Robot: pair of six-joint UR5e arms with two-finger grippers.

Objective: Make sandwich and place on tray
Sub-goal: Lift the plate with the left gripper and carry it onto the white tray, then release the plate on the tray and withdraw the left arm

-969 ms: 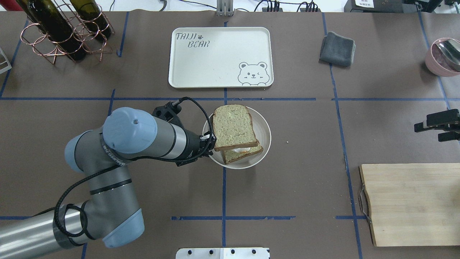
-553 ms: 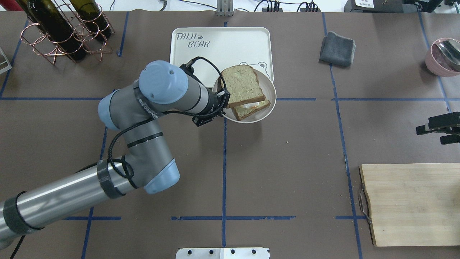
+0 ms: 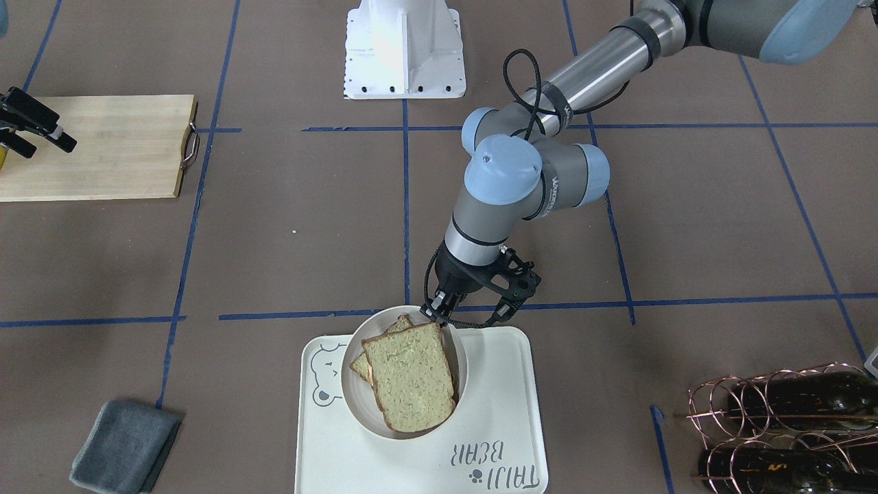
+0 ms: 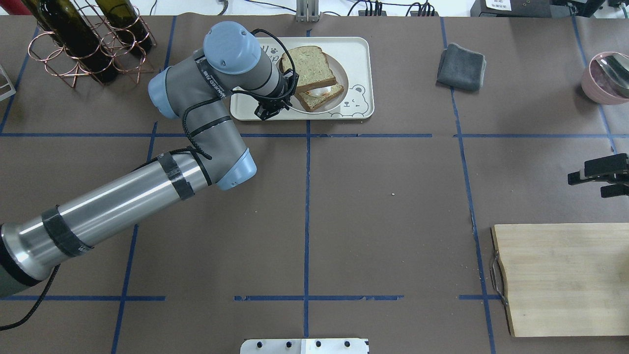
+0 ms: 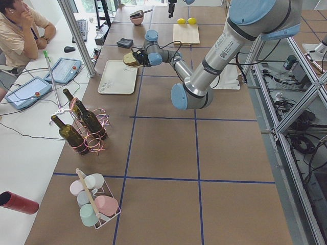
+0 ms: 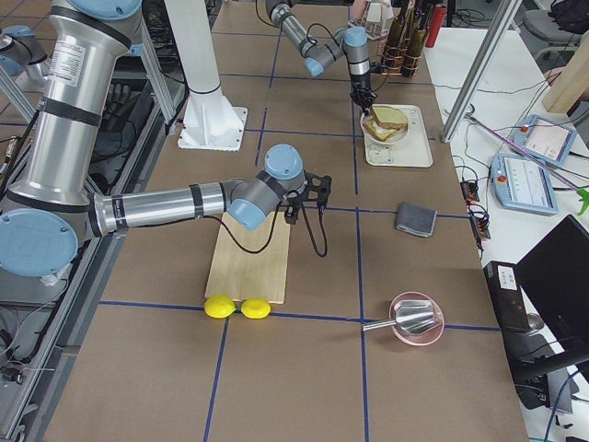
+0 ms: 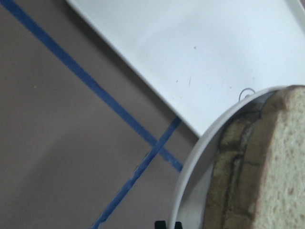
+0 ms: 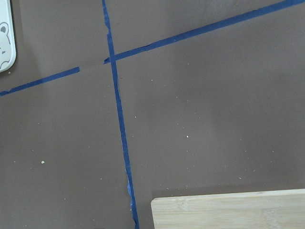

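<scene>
The sandwich (image 4: 312,78), two speckled bread slices with egg between, lies on the round white plate (image 4: 340,69). The plate is over the cream bear tray (image 4: 361,54), near its middle; I cannot tell whether it rests on the tray or hangs just above it. My left gripper (image 4: 290,92) is shut on the plate's near-left rim. The front view shows the gripper (image 3: 439,312), sandwich (image 3: 408,374), plate (image 3: 353,394) and tray (image 3: 504,384). The left wrist view shows the plate rim (image 7: 190,171), bread crust (image 7: 238,162) and tray (image 7: 214,47). My right gripper (image 4: 597,177) hangs open and empty at the far right.
A wooden cutting board (image 4: 560,280) lies at the near right, with two lemons (image 6: 237,307) past its end. A grey cloth (image 4: 461,66) lies right of the tray. A wire rack of wine bottles (image 4: 83,44) stands back left. A pink bowl (image 4: 607,76) sits back right.
My left arm carried the plate with the sandwich from the table's middle away from me and slightly left, to over the tray. The right gripper barely moved.
</scene>
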